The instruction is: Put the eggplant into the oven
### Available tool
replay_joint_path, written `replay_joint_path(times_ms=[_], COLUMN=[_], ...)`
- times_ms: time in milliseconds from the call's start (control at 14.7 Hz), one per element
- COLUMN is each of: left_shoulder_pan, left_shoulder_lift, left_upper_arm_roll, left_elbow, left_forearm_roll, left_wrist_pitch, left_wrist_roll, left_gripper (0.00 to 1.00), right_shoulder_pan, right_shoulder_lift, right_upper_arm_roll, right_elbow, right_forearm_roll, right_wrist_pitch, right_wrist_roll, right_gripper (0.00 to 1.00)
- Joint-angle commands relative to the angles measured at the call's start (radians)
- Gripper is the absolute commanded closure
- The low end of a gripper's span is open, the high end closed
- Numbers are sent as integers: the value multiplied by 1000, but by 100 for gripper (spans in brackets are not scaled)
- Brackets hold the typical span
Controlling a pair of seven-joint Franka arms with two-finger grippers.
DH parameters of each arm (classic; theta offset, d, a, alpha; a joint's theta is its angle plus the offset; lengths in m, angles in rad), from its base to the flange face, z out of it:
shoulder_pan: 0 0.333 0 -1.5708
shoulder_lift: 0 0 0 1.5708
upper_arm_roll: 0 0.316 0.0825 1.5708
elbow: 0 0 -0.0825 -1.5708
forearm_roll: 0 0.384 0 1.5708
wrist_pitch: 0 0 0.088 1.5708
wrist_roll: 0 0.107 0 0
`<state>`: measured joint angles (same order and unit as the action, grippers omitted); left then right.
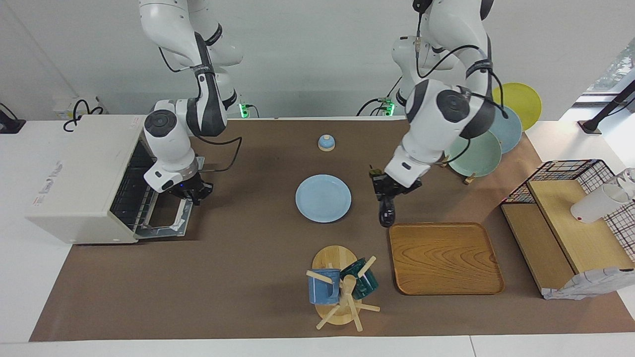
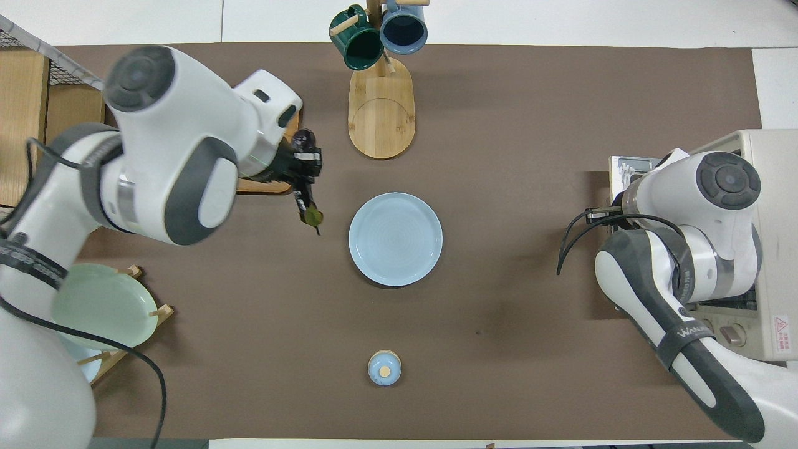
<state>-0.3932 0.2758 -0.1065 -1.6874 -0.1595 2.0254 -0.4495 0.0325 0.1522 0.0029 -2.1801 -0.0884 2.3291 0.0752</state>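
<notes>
The left gripper (image 1: 386,191) is clamping the eggplant (image 1: 386,214) around its middle, and the dark body is held crosswise in the fingers, long axis nearly level, in the air over bare mat between the blue plate (image 1: 323,198) and the wooden tray (image 1: 445,258). The oven (image 1: 82,178) is sitting well away toward the right arm's end of the table, past the plate. There the right gripper (image 1: 191,193), fingers closed, is pressing against the lowered oven door (image 1: 166,218), so the carrying arm is facing a long sideways crossing.
</notes>
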Motion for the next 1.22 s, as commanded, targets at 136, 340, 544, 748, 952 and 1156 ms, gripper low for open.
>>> replay_joint_path(times_ms=[136,340,544,748,952,1156], left_shoulder_pan=[-215,-268,-268,-268,-268,-268], left_shoulder_lift=[-149,-95,-70,-46,-41,-41], left_upper_arm_roll=[19,21,21,22,22,22], left_elbow=[-404,-419,-416,-414,-414,-414], left_forearm_roll=[-29,-29,-28,-28,-28,-28], left_wrist_pitch=[379,461,480,512,518,513], left_wrist_roll=[-221,-256,-244,-241,-236,-232], left_gripper=[100,100,100,100,100,100], right_shoulder_pan=[20,53,56,59,63,67], right_shoulder_lift=[41,41,27,-12,-19,-32], right_upper_arm_roll=[-15,-15,-9,3,3,3], right_elbow=[26,48,92,100,103,106], right_forearm_roll=[51,78,81,130,190,190], right_wrist_pitch=[58,46,-23,-72,-129,-123], right_wrist_roll=[3,49,48,49,37,37], right_gripper=[100,100,100,81,31,0])
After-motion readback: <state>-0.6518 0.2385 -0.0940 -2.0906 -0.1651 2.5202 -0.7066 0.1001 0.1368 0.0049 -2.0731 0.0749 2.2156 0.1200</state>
